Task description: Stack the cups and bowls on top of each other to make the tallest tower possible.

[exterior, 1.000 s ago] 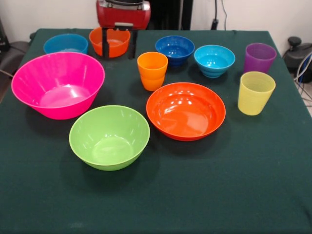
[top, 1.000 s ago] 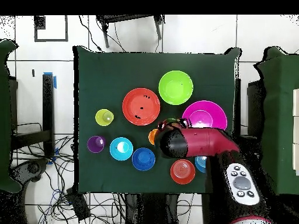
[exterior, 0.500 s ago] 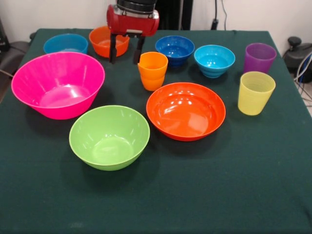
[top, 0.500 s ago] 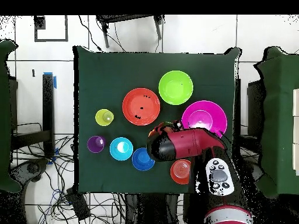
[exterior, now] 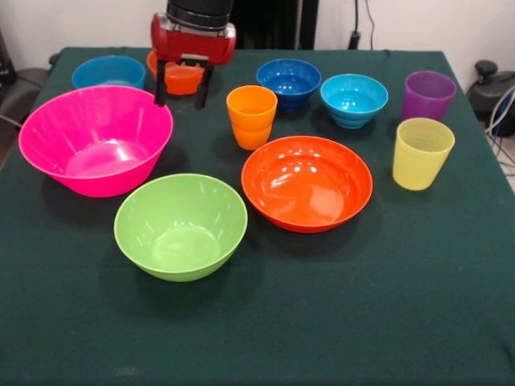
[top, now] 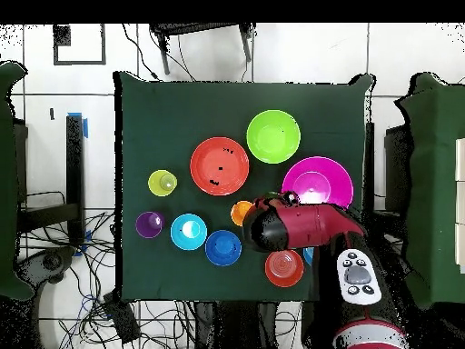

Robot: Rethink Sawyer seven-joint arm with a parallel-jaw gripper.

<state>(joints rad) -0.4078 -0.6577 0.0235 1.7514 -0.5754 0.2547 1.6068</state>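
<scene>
Green cloth [exterior: 386, 305] carries upright orange cup [exterior: 251, 117], mouth upward.

No readable text, labels, brands, numbers or signs in either view. Bowls, cups, bench cloth: plain colours, no print visible. Arm housing: no legible marking.
</scene>
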